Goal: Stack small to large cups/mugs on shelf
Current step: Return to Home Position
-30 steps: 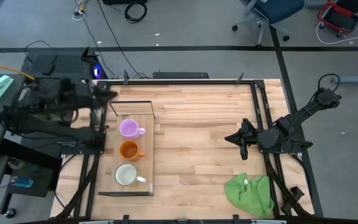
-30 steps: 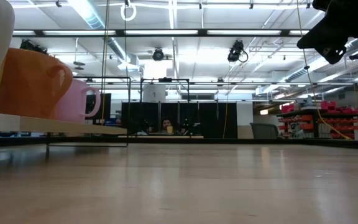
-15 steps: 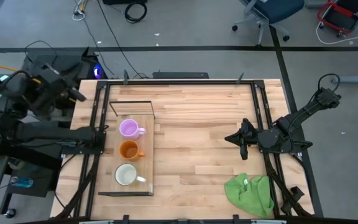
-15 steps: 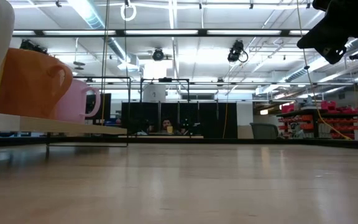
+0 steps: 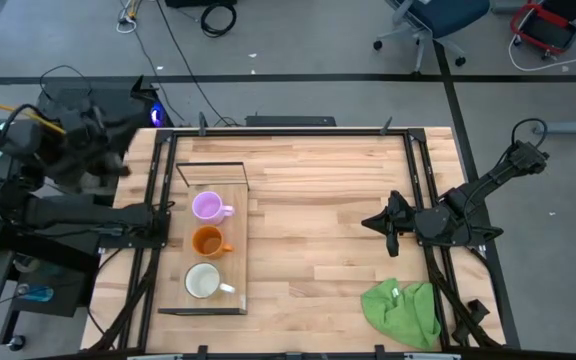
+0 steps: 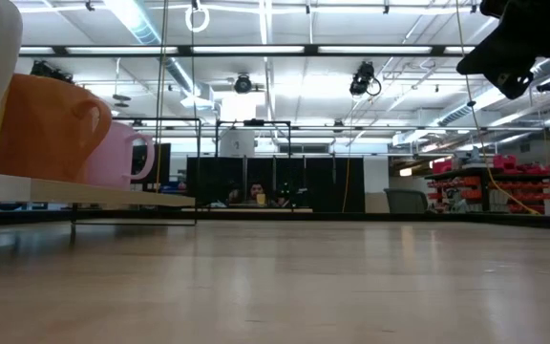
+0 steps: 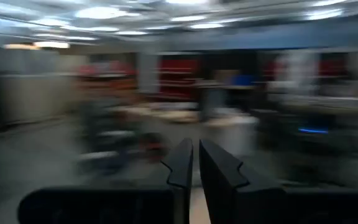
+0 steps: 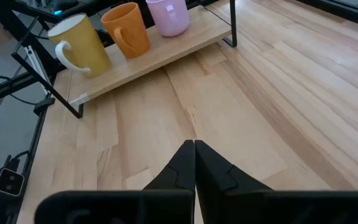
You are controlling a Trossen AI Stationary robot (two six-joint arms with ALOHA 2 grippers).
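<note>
**Wood shelf with three mugs in a row, both grippers shut and empty**

From above: on the shelf (image 5: 236, 262) along the left side of the table (image 5: 318, 200), one row of purple mug (image 5: 206, 207), orange mug (image 5: 206, 241) and white mug (image 5: 202, 281), each a little apart from the next, purple toward the picture's top. Left gripper (image 5: 118, 135) blurred, out past the table's left edge near the far corner, carrying nothing. Right gripper (image 5: 373, 222) over the table's right part, pointing toward the shelf and well apart from it. Green cloth (image 5: 403, 310) crumpled near the lower right corner.

At table height: shelf board raised off the tabletop, white mug nearest and cut by the edge, then orange, then purple. Dark piece of an arm in the upper right corner. Far off in the room, a person.

Left wrist: fingers (image 7: 180, 168) closed to a thin slit, nothing between them, only blurred room beyond.

Right wrist: fingers (image 8: 180, 167) tip to tip, empty, above bare boards; ahead, all three mugs upright on the shelf.
</note>
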